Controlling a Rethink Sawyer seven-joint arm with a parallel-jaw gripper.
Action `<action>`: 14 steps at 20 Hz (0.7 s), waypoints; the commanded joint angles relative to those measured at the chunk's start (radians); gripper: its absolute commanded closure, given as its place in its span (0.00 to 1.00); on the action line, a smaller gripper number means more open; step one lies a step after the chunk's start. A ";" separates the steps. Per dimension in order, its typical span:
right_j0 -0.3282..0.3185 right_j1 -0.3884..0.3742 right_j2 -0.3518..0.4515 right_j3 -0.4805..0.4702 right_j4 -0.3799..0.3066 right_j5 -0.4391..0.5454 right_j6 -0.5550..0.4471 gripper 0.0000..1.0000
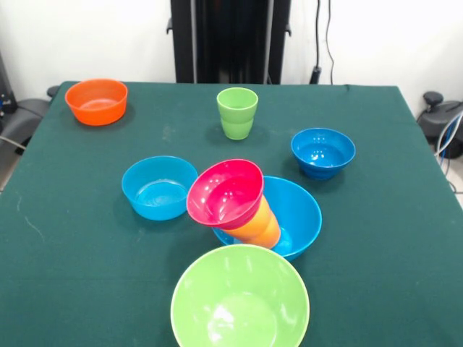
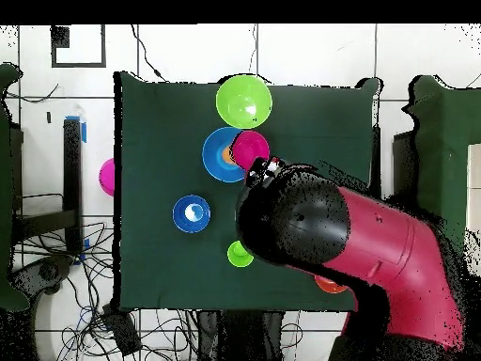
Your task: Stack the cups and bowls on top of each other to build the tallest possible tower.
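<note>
At the middle of the green counter [image 1: 65, 289] we see the only pile there is: the large blue bowl [image 1: 300, 210] holds the orange-yellow cup [image 1: 259, 225], which leans over to one side inside it, and the small pink-red bowl [image 1: 226, 191] sits tipped on the cup's top, its mouth turned toward the front camera. From above, the same pile shows as a blue ring [image 2: 214, 153] with an orange patch [image 2: 228, 156] and the pink-red bowl [image 2: 249, 149] at its edge.

Just in front of the pile, at the counter's near edge in the front view, stands the large lime green bowl [image 1: 240, 298], upright and close beside the blue bowl's rim; we cannot tell whether they touch. Beside the pile on the front view's left sits one small blue bowl [image 1: 159, 187], near the pink-red bowl. The other small blue bowl [image 1: 323, 152] stands apart on the right. The light green cup [image 1: 237, 113] stands upright farther back, alone, and the small orange bowl [image 1: 96, 101] sits near the far left corner, well apart from everything else.

In the overhead view the red and black arm [image 2: 329, 230] covers much of the counter. Of the hand [image 2: 261, 172] we see only a small part near the pink-red bowl, and we cannot tell whether it is wide or narrow.
</note>
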 commanded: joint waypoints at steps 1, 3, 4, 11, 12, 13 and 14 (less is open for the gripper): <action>-0.012 0.107 0.004 0.142 0.001 -0.060 0.171 0.00; -0.003 0.121 -0.009 0.136 -0.005 -0.061 0.188 0.00; -0.001 0.125 -0.012 0.136 -0.005 -0.065 0.191 0.00; -0.004 0.172 -0.017 0.151 0.012 -0.120 0.201 0.00; -0.007 0.177 -0.015 0.154 0.015 -0.130 0.198 0.00; -0.010 0.182 -0.012 0.158 0.020 -0.139 0.197 0.00; -0.013 0.189 -0.010 0.162 0.023 -0.155 0.196 0.00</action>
